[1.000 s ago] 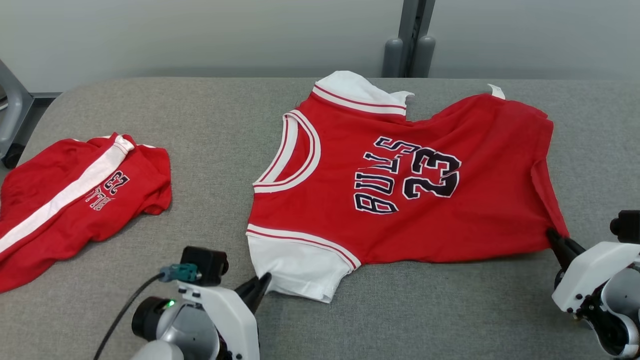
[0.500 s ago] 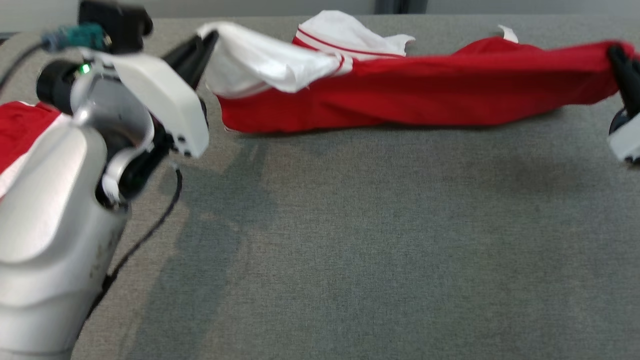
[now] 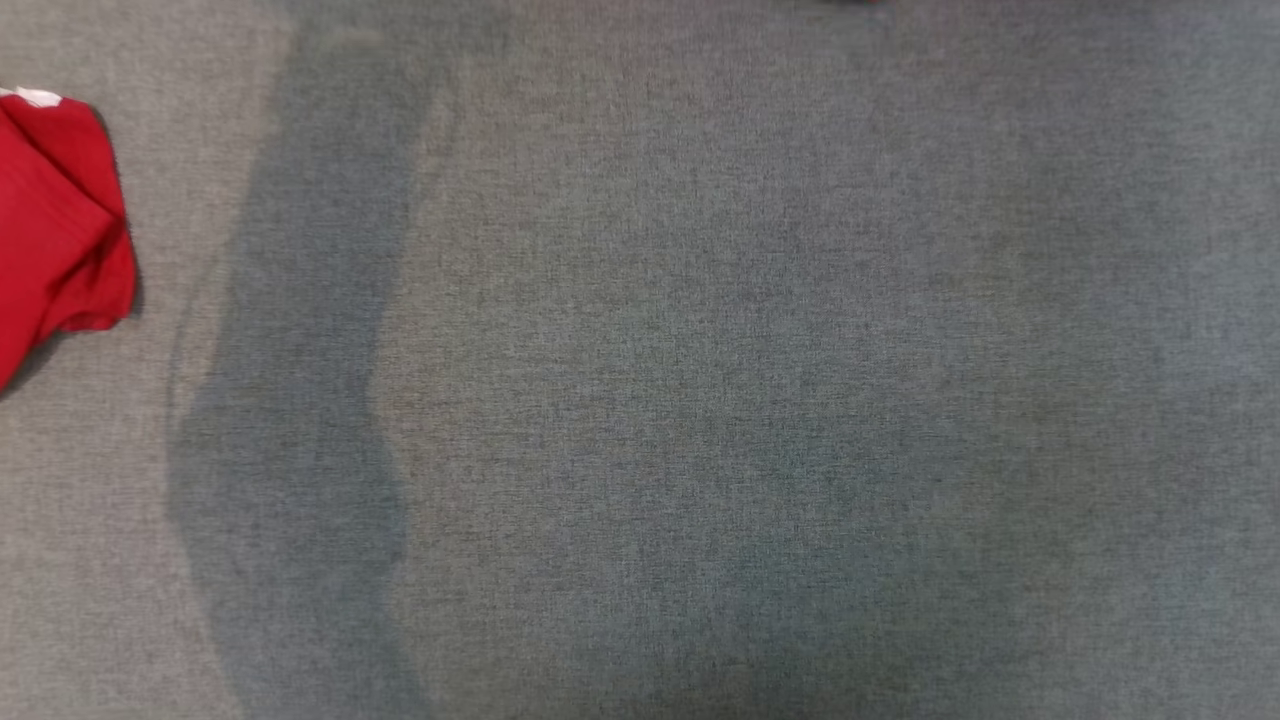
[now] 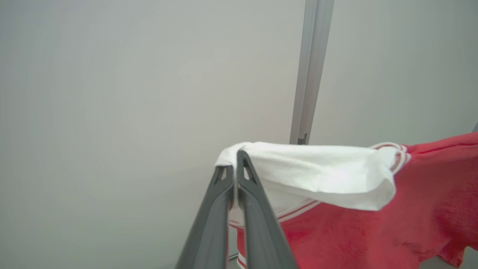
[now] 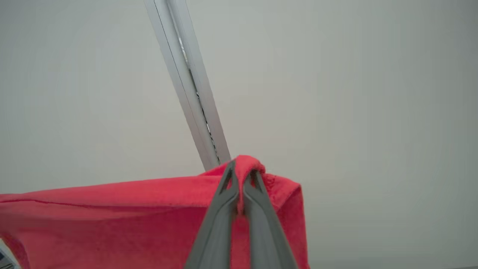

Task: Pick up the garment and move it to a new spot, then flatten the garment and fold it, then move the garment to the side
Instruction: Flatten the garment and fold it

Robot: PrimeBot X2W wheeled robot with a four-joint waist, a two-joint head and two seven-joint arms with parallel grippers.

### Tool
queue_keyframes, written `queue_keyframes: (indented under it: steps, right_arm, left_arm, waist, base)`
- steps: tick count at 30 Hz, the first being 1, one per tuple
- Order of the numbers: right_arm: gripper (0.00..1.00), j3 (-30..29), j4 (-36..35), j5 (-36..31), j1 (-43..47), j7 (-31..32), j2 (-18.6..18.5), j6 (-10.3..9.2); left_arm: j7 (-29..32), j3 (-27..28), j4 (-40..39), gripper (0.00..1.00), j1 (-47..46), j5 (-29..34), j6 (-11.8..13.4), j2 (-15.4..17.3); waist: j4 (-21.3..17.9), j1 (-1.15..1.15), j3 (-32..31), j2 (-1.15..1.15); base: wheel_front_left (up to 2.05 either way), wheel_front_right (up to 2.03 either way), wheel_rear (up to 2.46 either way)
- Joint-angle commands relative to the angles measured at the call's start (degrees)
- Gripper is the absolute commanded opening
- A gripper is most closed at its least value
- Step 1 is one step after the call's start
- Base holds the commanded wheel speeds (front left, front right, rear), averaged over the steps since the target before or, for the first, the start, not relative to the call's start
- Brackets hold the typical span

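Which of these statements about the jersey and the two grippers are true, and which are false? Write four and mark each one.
1. The left gripper is shut on the white sleeve of the jersey. True.
2. The right gripper is open and holds nothing. False: it is shut on a red edge of the jersey.
3. In the head view a red garment lies at the left edge of the table. True.
4. The jersey lies spread flat on the table. False: the wrist views show it held up in front of the wall, with one gripper at each end.
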Motion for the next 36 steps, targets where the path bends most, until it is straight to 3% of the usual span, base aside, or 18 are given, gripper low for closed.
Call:
queue_keyframes:
  steps: [1,9,18,23,29,36]
  right_arm:
    - [0.0,0.51,1.76,0.6,-3.99,-1.38,-1.17,0.12]
    - [0.0,4.95,12.14,1.16,-16.88,-6.91,-1.78,0.08]
    - [0.0,9.24,18.89,5.29,-17.5,-7.72,-2.23,0.08]
    - [0.0,13.15,20.1,9.99,-10.95,-6.51,-3.22,0.08]
    - [0.0,19.67,17.57,16.31,3.73,-5.72,-4.48,0.08]
    - [0.0,27.57,11.27,23.86,22.14,1.26,-6.61,0.08]
  left_arm:
    - [-1.05,-0.07,2.69,0.0,-3.51,0.63,-0.38,-0.02]
    - [-6.49,-1.56,15.19,0.0,-14.04,1.77,-1.02,-1.01]
    - [-9.62,-4.54,21.25,0.0,-14.01,-0.6,-1.3,-2.55]
    - [-8.16,-9.44,20.72,0.0,-7.79,-4.4,-1.32,-1.45]
    - [-3.78,-16.09,16.34,0.0,4.7,-11.66,-1.3,1.57]
    - [4.75,-21.91,5.47,0.0,23.6,-22.09,-1.31,9.34]
  waist:
    - [-0.03,0.0,0.63,0.0]
    - [-0.03,0.0,0.88,0.0]
    - [0.73,0.0,0.71,0.0]
    - [1.45,0.0,-2.68,0.0]
    - [1.32,0.0,-11.28,0.0]
    - [0.49,0.0,-20.91,0.0]
  base:
    - [0.0,0.0,0.0]
    - [0.0,0.0,0.0]
    - [0.0,0.0,0.0]
    - [0.0,0.0,0.0]
    - [0.0,0.0,0.0]
    - [0.0,0.0,0.0]
